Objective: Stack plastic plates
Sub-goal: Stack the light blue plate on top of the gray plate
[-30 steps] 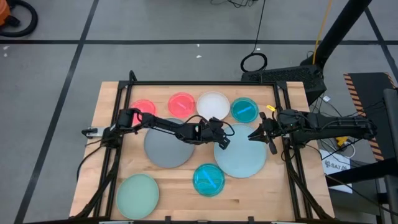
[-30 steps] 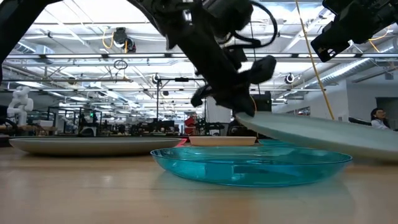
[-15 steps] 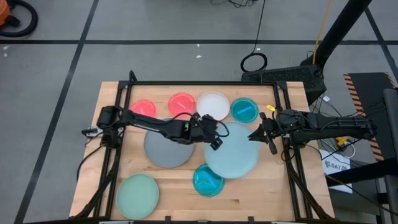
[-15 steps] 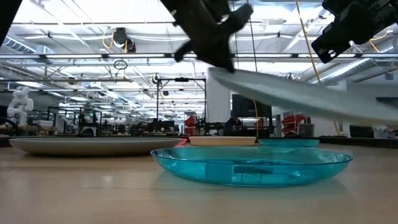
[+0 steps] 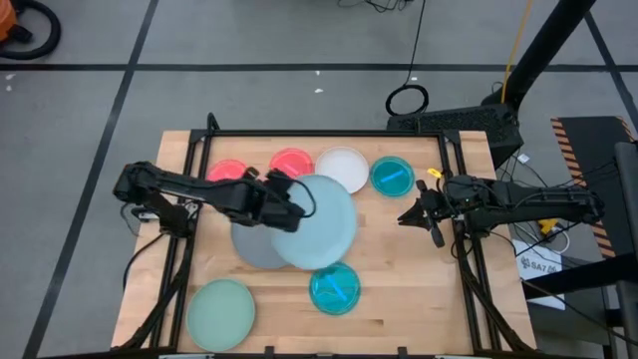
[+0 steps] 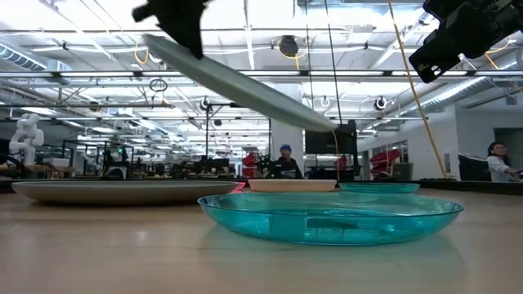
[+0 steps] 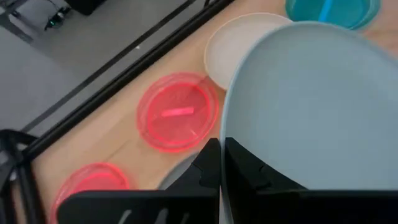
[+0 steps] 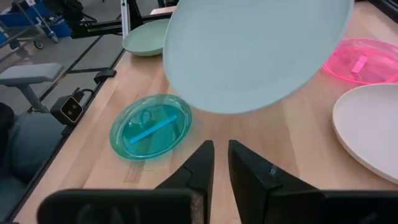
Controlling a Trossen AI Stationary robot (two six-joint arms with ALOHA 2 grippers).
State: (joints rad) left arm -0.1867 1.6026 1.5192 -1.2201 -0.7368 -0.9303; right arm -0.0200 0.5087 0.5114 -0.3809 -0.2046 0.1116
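Observation:
My left gripper is shut on the large pale blue plate, which hangs tilted above the table and overlaps the grey plate from above. The pale green plate lies flat at the near left. Two pink-red plates, the white plate and a teal plate lie along the far side. The second teal plate lies near the front. My right gripper is slightly open and empty above the table's right part. My left gripper pinches the pale blue plate's rim at its left edge, one finger above and one below. The fingers come from the table's left. The plate is lifted clear and tilted, its held end high and its free end lower.
The black frame rails run along the table's far and side edges. Bare wood lies at the near right. The low view shows the room beyond, with a person far off.
My left gripper has gone up and toward the table's left edge with the pale blue plate. The plate first rested by its right part on the table; it is now lifted clear, tilted, and over the grey plate's right part. My right gripper has kept still.

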